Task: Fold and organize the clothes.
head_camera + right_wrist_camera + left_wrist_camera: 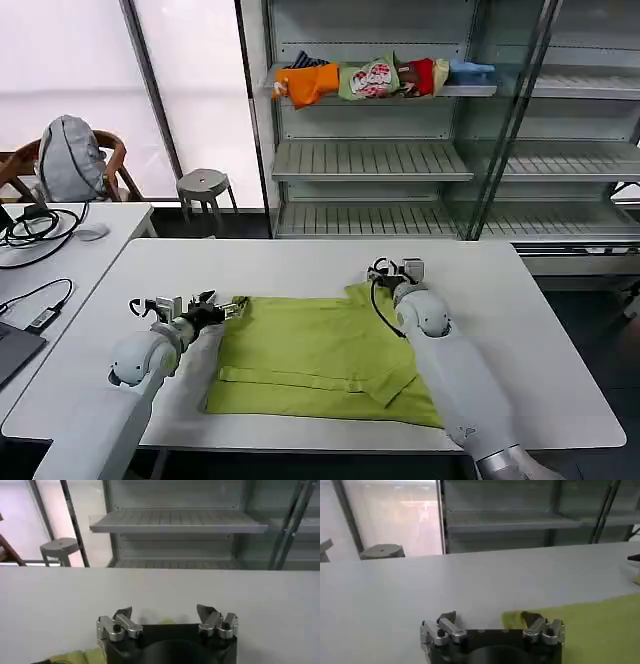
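My work surface is a white table [520, 330]. The lime-green T-shirt [310, 355] lies flat on it, partly folded, its near edge close to the table's front rim. Behind the table, a metal shelf [370, 160] carries a row of bundled garments [375, 78].

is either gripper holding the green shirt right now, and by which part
Nothing is held. The left gripper is open at the T-shirt's far left corner; the right gripper is open at its far right corner, both over the table.
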{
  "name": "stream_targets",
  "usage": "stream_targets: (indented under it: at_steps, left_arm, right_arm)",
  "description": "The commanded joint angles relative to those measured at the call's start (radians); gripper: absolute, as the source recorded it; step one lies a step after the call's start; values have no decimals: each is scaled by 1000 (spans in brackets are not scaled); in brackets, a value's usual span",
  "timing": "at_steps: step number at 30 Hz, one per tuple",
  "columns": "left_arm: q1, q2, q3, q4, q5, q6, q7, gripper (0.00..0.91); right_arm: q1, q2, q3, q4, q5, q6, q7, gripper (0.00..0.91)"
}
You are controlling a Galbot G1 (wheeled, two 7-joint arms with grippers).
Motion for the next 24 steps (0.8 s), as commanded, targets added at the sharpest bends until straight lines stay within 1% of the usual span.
stream_targets:
  at_steps: [1,4,9,12,13,14,15,16,18,24]
  left_arm:
    - [-23,-6,11,48,12,-15,8,907]
    - [-18,-4,10,44,12,-15,8,907]
    - [3,8,5,19,11,-14,11,907]
    - [14,10,5,-4,11,-13,18,907]
    - [15,9,7,-6,12,-11,18,474]
    - [15,7,9,-7,15,-8,18,322]
    - [15,5,10,-7,15,-8,19,222]
    - [15,3,11,-5,17,-8,23,101]
    - [16,-2,14,-3,23,-11,25,20]
    - [25,-7,16,-10,23,-11,31,20]
  right_arm:
    - [7,9,-11,-29,0,-3,-4,907]
    - [-2,7,-12,-17,6,-4,9,907]
    - [-53,-18,-22,57,33,-6,36,907]
    - [-71,-27,-16,74,48,-6,44,907]
    - [-74,-29,-15,74,50,-7,45,786]
    - [-79,-30,-15,74,50,-7,45,232]
    - [-82,-30,-15,75,49,-6,45,30]
    - [-86,-30,-15,76,49,-6,45,0]
    - [-93,-28,-14,78,49,-6,46,0]
    - [-104,-26,-13,86,52,-6,38,0]
